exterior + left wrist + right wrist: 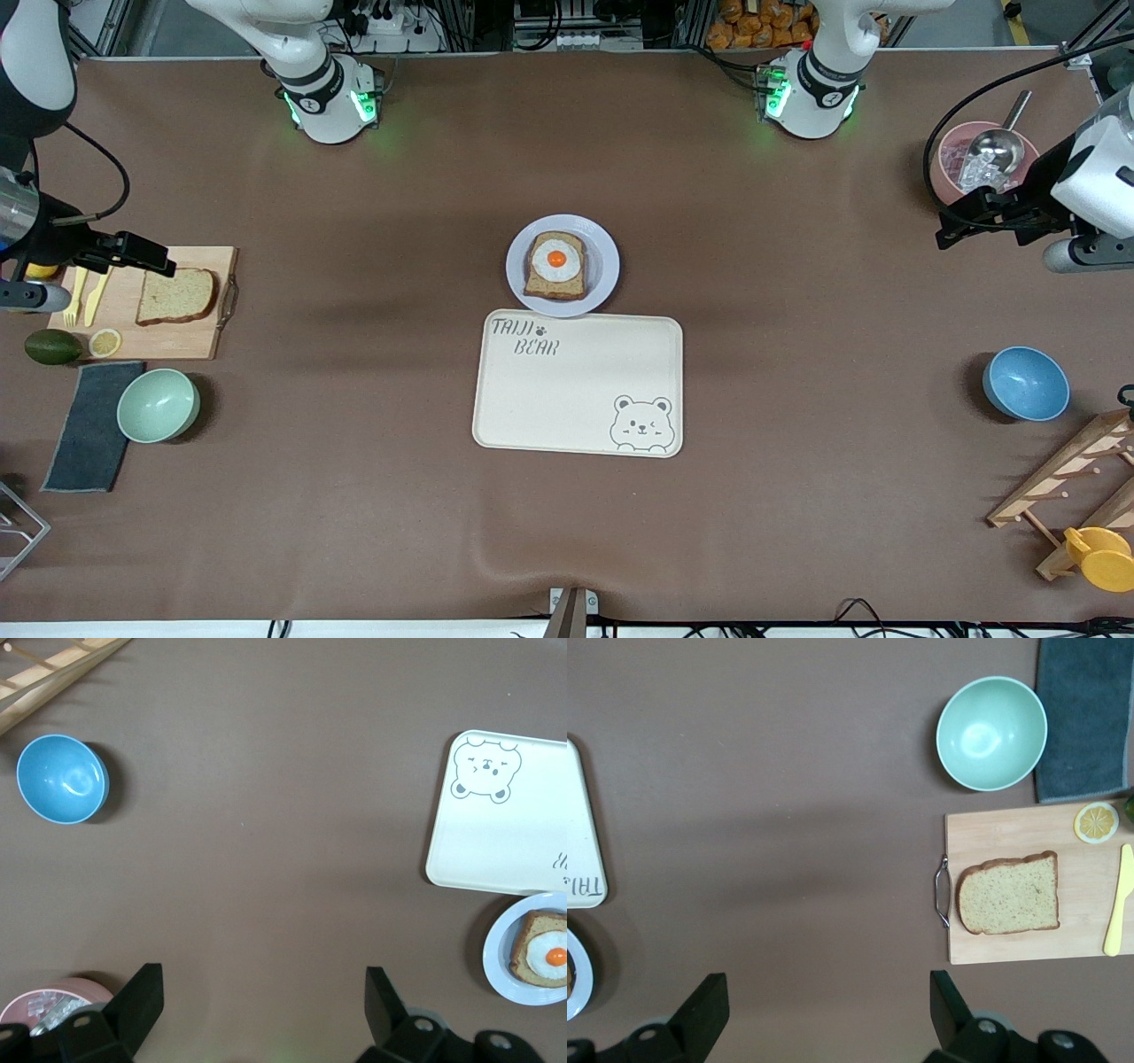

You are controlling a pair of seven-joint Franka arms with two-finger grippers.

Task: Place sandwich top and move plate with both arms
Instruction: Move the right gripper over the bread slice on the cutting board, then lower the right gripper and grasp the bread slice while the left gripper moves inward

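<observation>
1. The sandwich top [176, 296], a matte, speckled slice of light-brown wholemeal bread with a rounded crust edge, lies flat on a pale wooden cutting board [199, 341] with a wire handle, at the middle left of the front view.
2. On the same board rest a yellow plastic fork [74, 295] and knife [96, 298] and a lemon slice [104, 342]; a dark green avocado [52, 346] sits just beside the board.
3. The plate [602, 266], small, round and glossy lavender-white, sits at the centre of the brown counter [354, 496]; it carries a toast slice with a fried egg [555, 263].
4. Just below it in the frame lies a cream rectangular bear-printed tray [576, 390] with rounded corners.
5. The right gripper [824, 1010] hangs over the counter by the cutting board, its black jaws spread wide and holding nothing.
6. The left gripper [264, 1001] hangs at the middle right of the front view, beside a pink bowl [950, 155] with a metal scoop, jaws likewise wide and empty.
7. A smooth mint bowl [158, 405] sits beside a grey cloth [89, 425]; a blue bowl [1025, 383] sits at the lower right.
</observation>
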